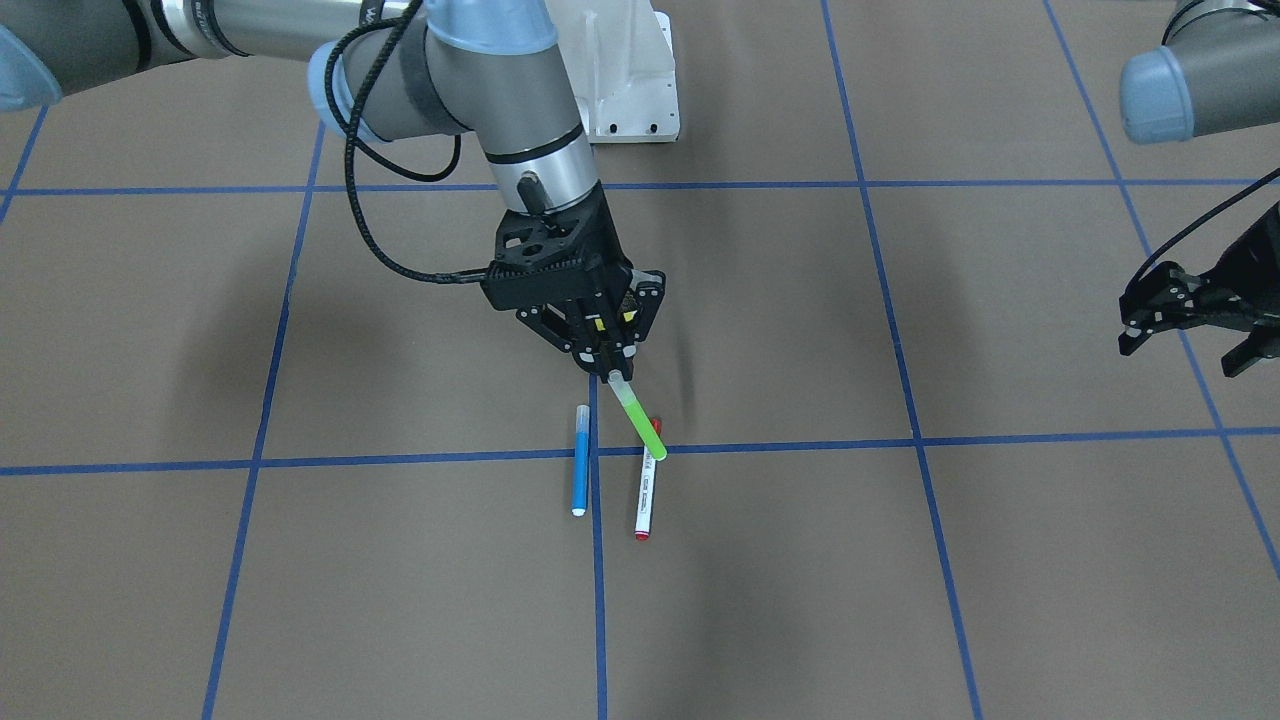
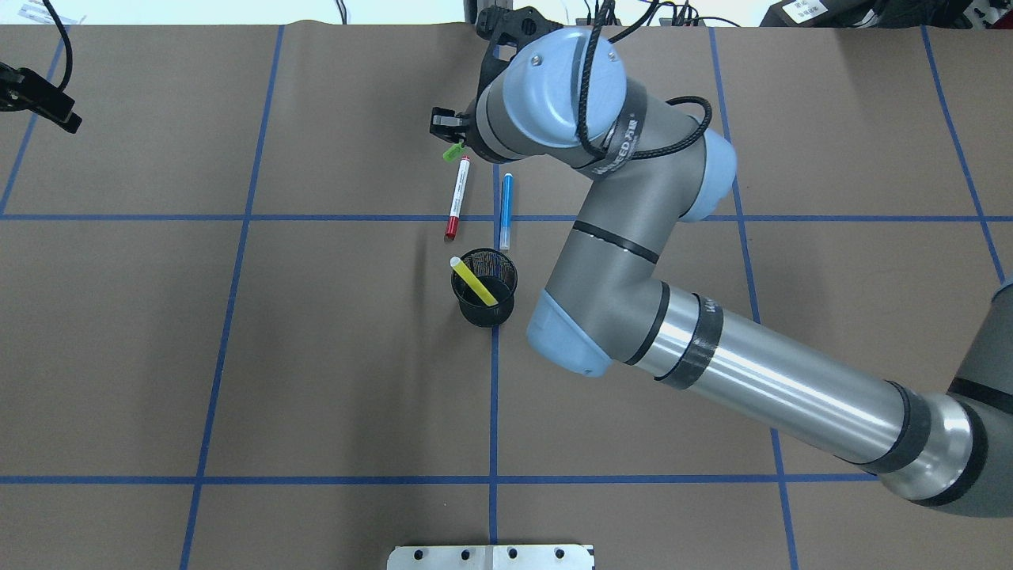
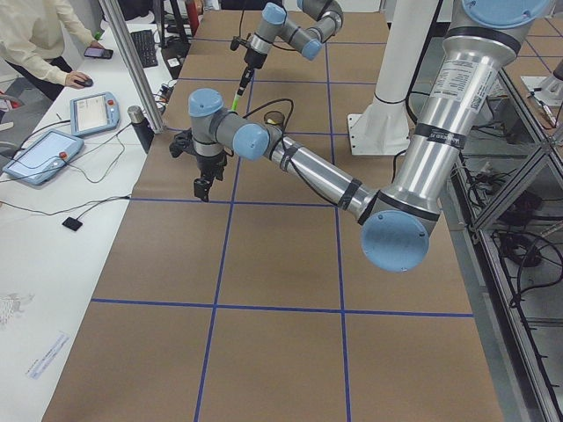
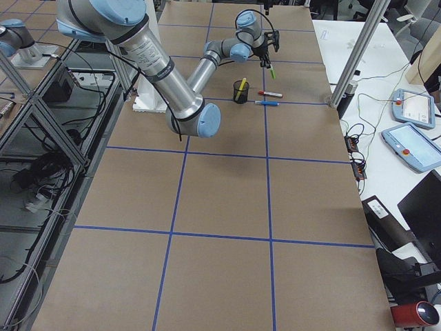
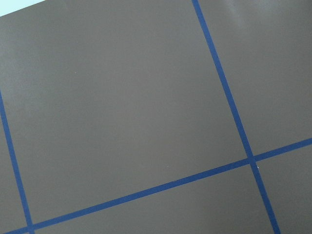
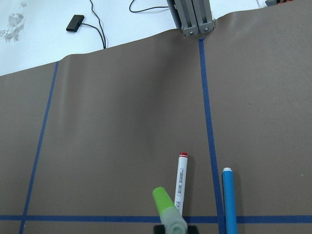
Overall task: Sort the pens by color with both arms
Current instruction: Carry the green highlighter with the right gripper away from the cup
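My right gripper [image 1: 608,365] is shut on the top end of a green pen [image 1: 638,420], which hangs tilted above the table. In the right wrist view the green pen [image 6: 165,208] points down over the white pen with a red cap [image 6: 181,183]. Both the white pen [image 1: 647,490] and a blue pen [image 1: 580,460] lie flat and nearly parallel on the brown paper. A yellow pen [image 2: 472,281] leans inside the black mesh cup [image 2: 484,286]. My left gripper [image 1: 1190,330] hangs open and empty far off to the side, above bare paper.
Blue tape lines divide the brown table cover [image 2: 237,356] into squares. The white pedestal [image 1: 630,90] stands at the robot's side of the table. Tablets [image 3: 48,149] lie on a white side table where a person [image 3: 40,40] sits.
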`<state>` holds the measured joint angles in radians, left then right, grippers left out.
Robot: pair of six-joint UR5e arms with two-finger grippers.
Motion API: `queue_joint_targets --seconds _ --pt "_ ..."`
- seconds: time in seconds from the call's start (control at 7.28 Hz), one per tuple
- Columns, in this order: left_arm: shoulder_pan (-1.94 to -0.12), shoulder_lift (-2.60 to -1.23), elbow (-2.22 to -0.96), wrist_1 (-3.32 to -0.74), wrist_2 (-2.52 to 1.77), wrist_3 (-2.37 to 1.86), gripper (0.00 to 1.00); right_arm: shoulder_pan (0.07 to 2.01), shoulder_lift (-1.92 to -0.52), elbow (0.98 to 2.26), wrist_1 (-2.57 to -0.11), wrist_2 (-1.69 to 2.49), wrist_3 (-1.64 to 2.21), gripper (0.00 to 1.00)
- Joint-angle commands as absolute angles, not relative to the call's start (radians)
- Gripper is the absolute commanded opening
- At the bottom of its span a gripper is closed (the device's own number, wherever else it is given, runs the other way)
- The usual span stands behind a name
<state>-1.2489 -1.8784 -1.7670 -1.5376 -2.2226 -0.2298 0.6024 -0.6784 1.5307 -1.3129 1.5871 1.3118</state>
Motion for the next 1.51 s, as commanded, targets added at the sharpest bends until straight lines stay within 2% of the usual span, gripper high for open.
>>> queue_joint_targets --seconds 0.0,0.41,1.37 --pt "-1.249 -1.845 -1.77 -1.584 -2.221 -0.232 0.99 0.542 -0.649 1.467 -1.312 1.459 1.321 0.0" --pt "-1.249 -1.839 -1.77 -1.592 -2.221 -0.232 0.99 0.503 -0.585 1.346 -1.31 1.362 1.33 0.0" --pt "-1.249 -1.801 -1.769 -1.66 -2.221 -0.261 0.99 0.453 -0.505 1.186 -1.307 1.237 1.362 0.0"
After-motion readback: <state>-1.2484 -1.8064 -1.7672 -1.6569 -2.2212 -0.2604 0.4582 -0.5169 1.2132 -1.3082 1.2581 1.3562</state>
